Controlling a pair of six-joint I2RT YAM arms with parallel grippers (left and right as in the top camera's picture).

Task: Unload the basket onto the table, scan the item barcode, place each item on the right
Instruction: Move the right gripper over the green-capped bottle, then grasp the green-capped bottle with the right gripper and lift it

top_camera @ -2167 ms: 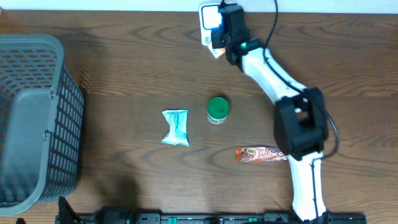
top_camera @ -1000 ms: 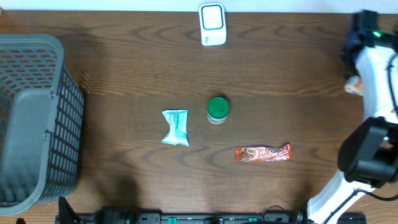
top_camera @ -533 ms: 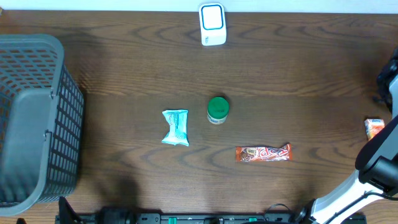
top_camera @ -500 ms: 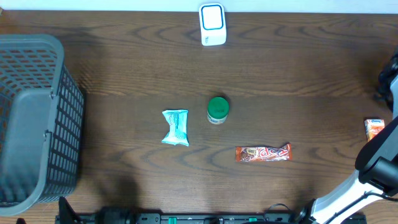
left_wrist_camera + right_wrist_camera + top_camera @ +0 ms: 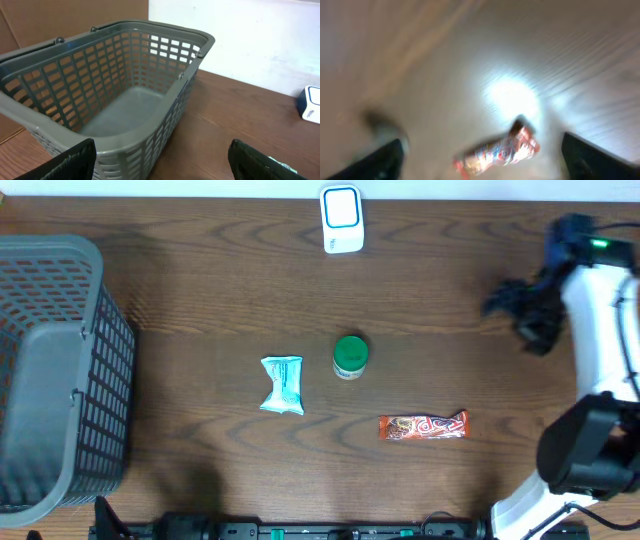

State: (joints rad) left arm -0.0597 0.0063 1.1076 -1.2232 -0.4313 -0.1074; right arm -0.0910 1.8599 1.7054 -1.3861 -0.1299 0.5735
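Our right end effector (image 5: 515,318) hangs wide open and empty, right of the scanner (image 5: 341,218). The candy bar (image 5: 423,425), jar (image 5: 350,356) and teal packet (image 5: 282,384) lie mid-way across the worktop (image 5: 200,290). Our left end effector (image 5: 167,162), near the basket (image 5: 125,65), is open and empty.

table (image 5: 200,280): dark wood, visible grain, low sheen | basket (image 5: 105,410): grey plastic lattice, matt | scanner (image 5: 342,218): smooth white plastic, glossy | jar lid (image 5: 350,354): green plastic, smooth | teal packet (image 5: 283,384): crinkled glossy film | snack bar wrapper (image 5: 424,425): shiny red-orange film | right arm (image 5: 600,330): smooth white plastic shell
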